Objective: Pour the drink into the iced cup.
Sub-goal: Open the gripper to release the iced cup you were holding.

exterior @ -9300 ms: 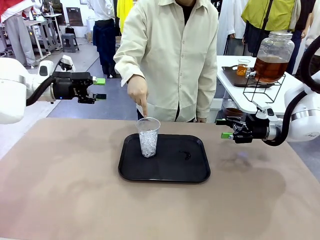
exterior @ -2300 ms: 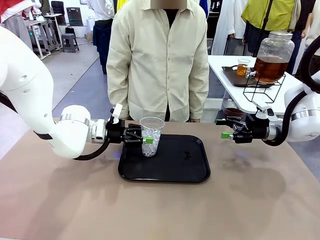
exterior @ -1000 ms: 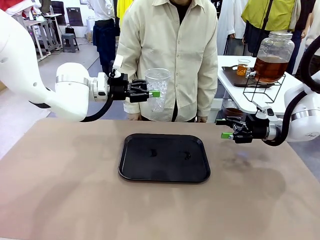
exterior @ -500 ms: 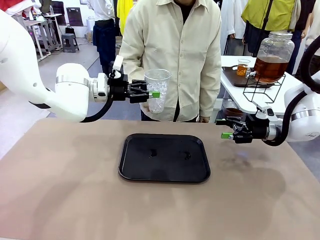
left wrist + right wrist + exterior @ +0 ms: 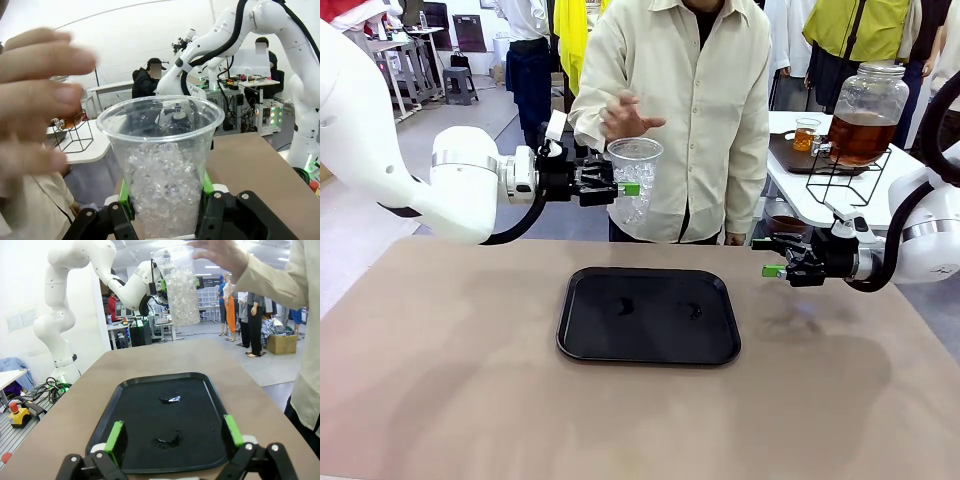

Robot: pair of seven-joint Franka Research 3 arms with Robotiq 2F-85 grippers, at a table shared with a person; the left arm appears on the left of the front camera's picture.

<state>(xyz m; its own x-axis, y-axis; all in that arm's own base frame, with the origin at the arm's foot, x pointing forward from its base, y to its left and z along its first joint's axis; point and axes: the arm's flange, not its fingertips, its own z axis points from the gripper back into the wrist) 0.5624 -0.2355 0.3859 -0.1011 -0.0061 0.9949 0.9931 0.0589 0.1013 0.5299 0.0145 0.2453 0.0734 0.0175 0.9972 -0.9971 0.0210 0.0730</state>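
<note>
The left gripper (image 5: 620, 187) is closed on the cup (image 5: 634, 180), a green pad pressed to each side of its lower half. It holds the cup upright and well up off the table, probably so that nothing spills and the open mouth is offered for the pour. The person's hand (image 5: 628, 115) hovers just above the gripper, behind the cup's rim, fingers spread. It looks clear of the cup, though I cannot be sure. The hand holds nothing, so it reads as a gesture or a reach, not a pour.

Below and a little right of that gripper lies the tray (image 5: 720, 350), black and bare but for two small wet-looking marks.

The right gripper (image 5: 772, 268) hangs low just right of the tray, jaws wide apart and empty, aimed back across the tray. It seems parked there, out of the way yet free for the next job.

Beyond and above it, on a side table (image 5: 790, 185), the drink (image 5: 860, 138) sits in a lidded jar (image 5: 868, 100) on a wire stand (image 5: 845, 175), with a small cup (image 5: 807, 133) of it alongside. It is clear amber-brown, like tea, and fills about the lower half of the jar.

The cup is clear plastic, packed roughly two-thirds full with crushed ice (image 5: 162, 185). No drink is in it yet.
</note>
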